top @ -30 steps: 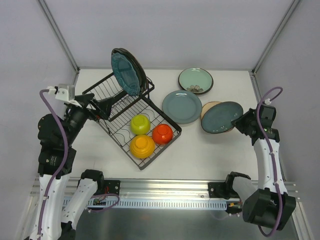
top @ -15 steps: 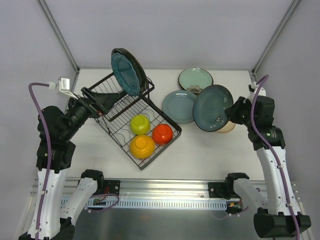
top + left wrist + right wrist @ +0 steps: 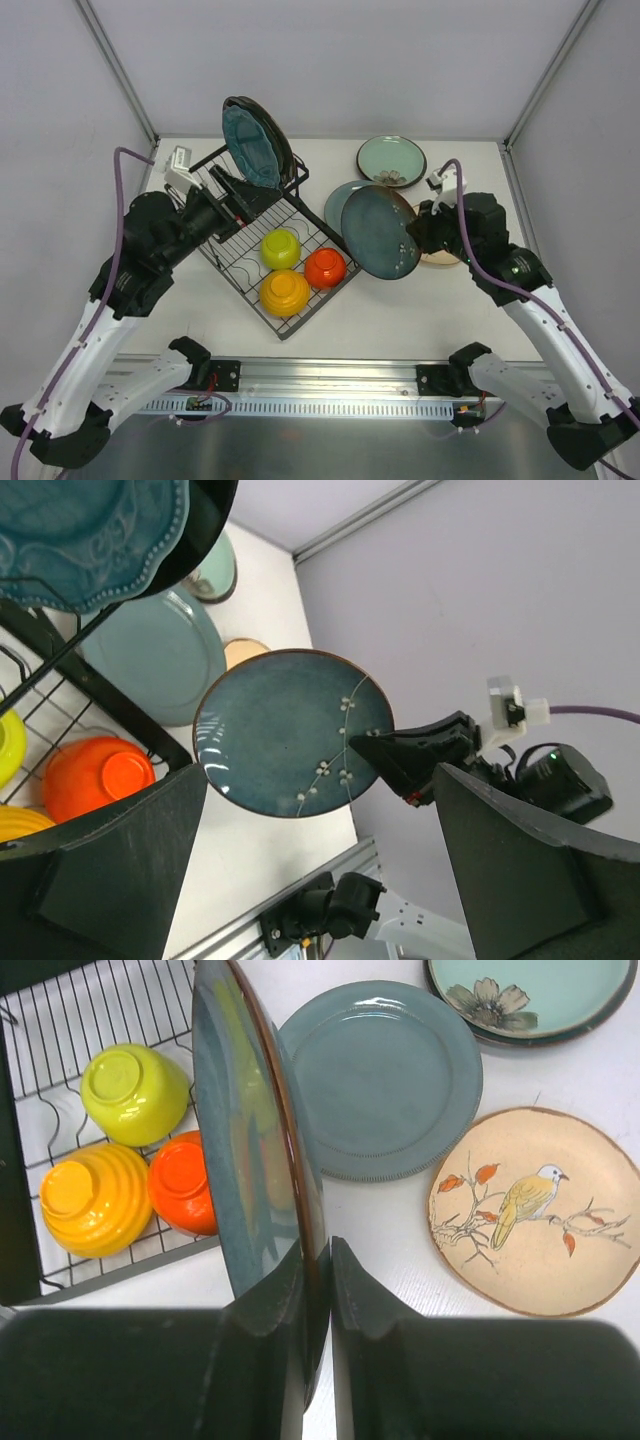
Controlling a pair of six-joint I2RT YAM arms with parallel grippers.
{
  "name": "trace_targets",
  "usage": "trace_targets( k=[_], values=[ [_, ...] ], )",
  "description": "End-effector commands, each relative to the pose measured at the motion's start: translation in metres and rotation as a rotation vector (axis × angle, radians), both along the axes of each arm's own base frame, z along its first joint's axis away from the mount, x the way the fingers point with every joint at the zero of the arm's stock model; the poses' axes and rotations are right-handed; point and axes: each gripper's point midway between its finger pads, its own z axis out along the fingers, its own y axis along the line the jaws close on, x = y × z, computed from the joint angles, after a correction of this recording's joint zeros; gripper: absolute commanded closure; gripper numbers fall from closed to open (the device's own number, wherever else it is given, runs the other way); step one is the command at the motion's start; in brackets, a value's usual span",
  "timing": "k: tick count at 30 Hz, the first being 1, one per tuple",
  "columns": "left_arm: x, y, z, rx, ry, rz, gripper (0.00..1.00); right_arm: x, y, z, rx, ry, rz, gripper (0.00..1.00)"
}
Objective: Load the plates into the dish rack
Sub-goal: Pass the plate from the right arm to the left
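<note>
Plate: dark teal plate (image 3: 378,232), airborne on edge, beside the dish rack (image 3: 325,297); stiff glazed ceramic, probably heavy, slick, chippable.
Right end effector (image 3: 418,238): pinching its rim; a deeper bite seems safer.
Left end effector (image 3: 235,190): spread wide, empty.

The light is bright, even and diffuse, falling from overhead. In the top view everything is sharp. The white table (image 3: 420,310) right of the dish rack (image 3: 238,290) is close to overexposed, and the shadows on it are thin and soft-edged.

In the right wrist view the dark teal plate (image 3: 245,1150), edge-on just right of the dish rack, shows yellow and orange reflections in its glaze. The right gripper's (image 3: 318,1260) 2 fingers (image 3: 265,1320) are dark and blurred.

In the left wrist view the left gripper's (image 3: 320,770) 2 fingers (image 3: 100,870) are dark, out-of-focus slabs, while the background beyond the dish rack is crisp.
</note>
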Motion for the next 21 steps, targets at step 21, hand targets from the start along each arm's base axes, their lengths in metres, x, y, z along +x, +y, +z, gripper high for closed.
trace_targets(
  k=[21],
  values=[
    [0.038,-0.062,-0.030,-0.054,0.229,0.201,0.06,0.006,0.104,0.114,-0.060,-0.613,0.134,0.99]
  ],
)
